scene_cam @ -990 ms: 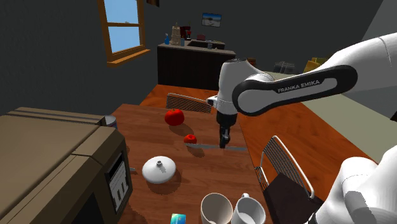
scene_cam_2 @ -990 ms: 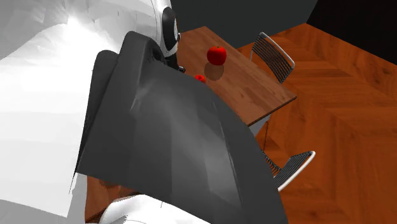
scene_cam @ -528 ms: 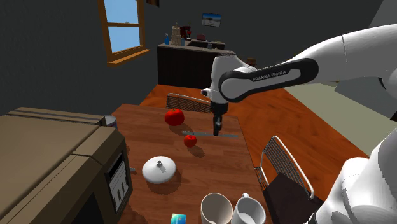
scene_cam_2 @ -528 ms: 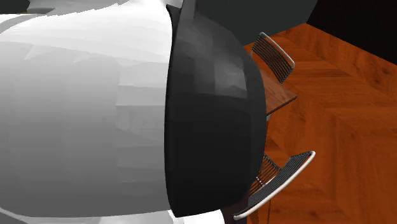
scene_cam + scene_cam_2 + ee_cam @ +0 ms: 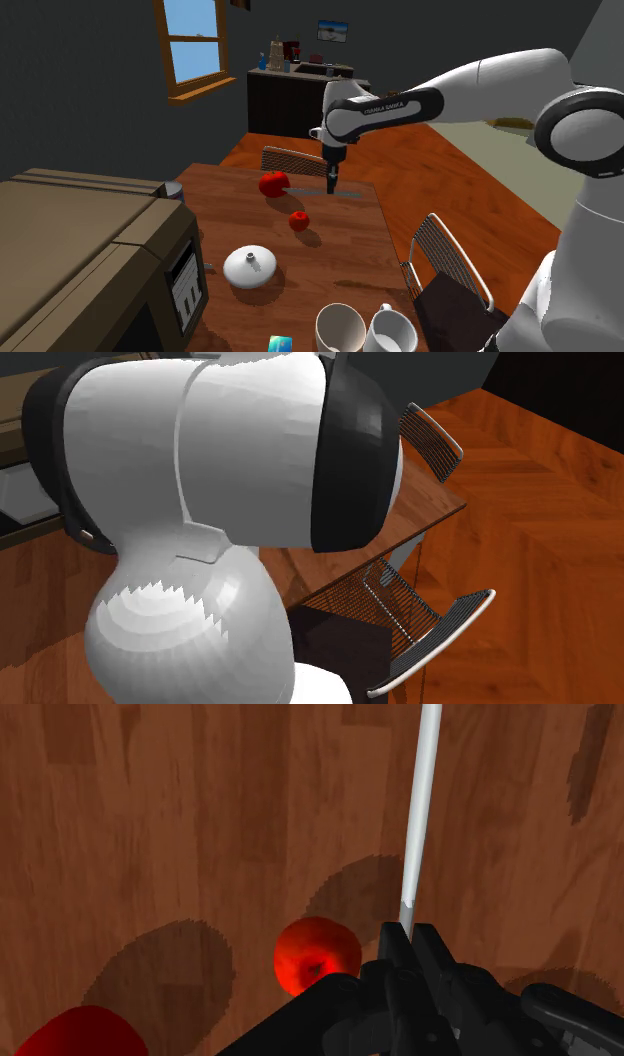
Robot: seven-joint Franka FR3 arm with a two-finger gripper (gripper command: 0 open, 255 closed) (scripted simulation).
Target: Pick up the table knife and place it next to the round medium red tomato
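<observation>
Since half a second ago the arm has carried the table knife up the table, away from the small tomato and towards the larger one. In the shoulder view the gripper (image 5: pixel 331 189) is clenched on the table knife (image 5: pixel 303 190), held level above the table (image 5: pixel 340 262), at 3 o'clock of the larger tomato (image 5: pixel 273 183) and between 1 and 2 o'clock of the small tomato (image 5: pixel 298 221). In the second exterior view the arm's bulk stands in front, with a chair (image 5: pixel 440 627) at 4 o'clock. In the wrist view the fingers (image 5: pixel 394 947) pinch the knife (image 5: pixel 420 814), whose long grey length juts past them. A tilted descent could nudge a round tomato rolling. A high release could bounce the knife away.
</observation>
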